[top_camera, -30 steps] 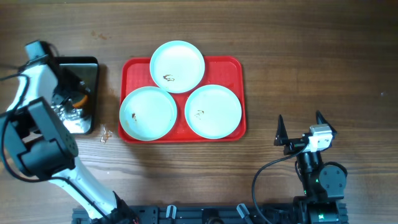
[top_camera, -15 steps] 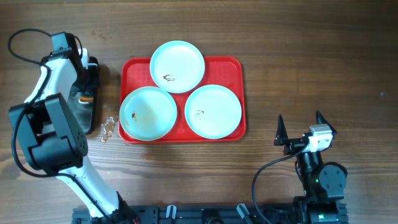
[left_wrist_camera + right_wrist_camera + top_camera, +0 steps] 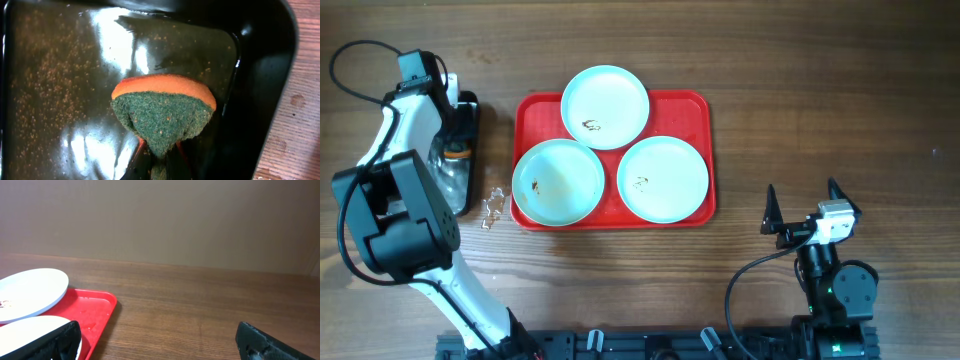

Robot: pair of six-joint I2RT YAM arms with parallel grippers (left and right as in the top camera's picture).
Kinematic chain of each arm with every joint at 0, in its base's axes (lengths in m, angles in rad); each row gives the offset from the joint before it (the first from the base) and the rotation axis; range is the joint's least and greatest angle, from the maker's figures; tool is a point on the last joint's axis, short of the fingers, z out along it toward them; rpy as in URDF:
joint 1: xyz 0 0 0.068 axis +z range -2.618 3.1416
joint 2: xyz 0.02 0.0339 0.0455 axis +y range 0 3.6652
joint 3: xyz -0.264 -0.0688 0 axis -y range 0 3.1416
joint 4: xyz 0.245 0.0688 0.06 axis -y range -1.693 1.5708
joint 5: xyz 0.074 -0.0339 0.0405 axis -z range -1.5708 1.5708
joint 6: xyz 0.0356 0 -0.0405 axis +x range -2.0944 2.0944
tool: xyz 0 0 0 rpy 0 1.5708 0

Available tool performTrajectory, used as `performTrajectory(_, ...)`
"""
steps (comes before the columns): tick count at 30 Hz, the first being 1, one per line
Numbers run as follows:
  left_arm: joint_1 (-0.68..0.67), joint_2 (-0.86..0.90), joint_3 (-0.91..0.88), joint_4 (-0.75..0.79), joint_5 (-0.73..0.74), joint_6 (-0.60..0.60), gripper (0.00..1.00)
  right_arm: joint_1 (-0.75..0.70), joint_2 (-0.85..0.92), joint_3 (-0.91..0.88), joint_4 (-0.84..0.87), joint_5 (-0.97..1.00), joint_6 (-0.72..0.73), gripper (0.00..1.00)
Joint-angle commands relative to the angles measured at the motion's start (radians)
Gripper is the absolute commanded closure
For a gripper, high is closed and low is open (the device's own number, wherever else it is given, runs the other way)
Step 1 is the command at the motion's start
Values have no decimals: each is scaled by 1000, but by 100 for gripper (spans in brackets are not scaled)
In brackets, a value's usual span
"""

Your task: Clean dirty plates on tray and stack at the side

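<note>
Three pale plates lie on the red tray [image 3: 695, 110]: one at the back [image 3: 605, 106] with a dark smudge, one front left [image 3: 558, 181] with brown specks, one front right [image 3: 663, 178] with a faint mark. My left gripper [image 3: 160, 165] is over the black pan [image 3: 470, 150] left of the tray, shut on an orange and green sponge [image 3: 162, 112], green side towards the camera. My right gripper [image 3: 802, 205] is open and empty at the right front, apart from the tray. The right wrist view shows the tray corner [image 3: 97, 312] and two plate edges [image 3: 30, 292].
The black pan [image 3: 260, 75] is wet and speckled with crumbs. A small puddle of water lies on the wooden table [image 3: 820, 100] between pan and tray. The left arm body [image 3: 395, 220] covers most of the pan.
The left arm swung up and right over the pan, now covering most of it. Over the last half second it barely shifted. The right arm and plates have not moved.
</note>
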Motion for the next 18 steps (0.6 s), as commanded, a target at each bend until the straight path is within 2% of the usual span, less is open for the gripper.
performTrajectory(1, 8, 18, -7, 5, -23, -111, 96, -5, 1, -1, 2, 3, 12, 0)
performTrajectory(11, 8, 18, -7, -9, -48, -101, 96, -5, 1, -1, 2, 3, 12, 0)
performTrajectory(16, 6, 17, -7, -30, 256, 224, 96, -5, 1, -1, 2, 3, 12, 0)
performTrajectory(18, 6, 17, -7, -30, 335, 287, 96, -5, 1, -1, 2, 3, 13, 0)
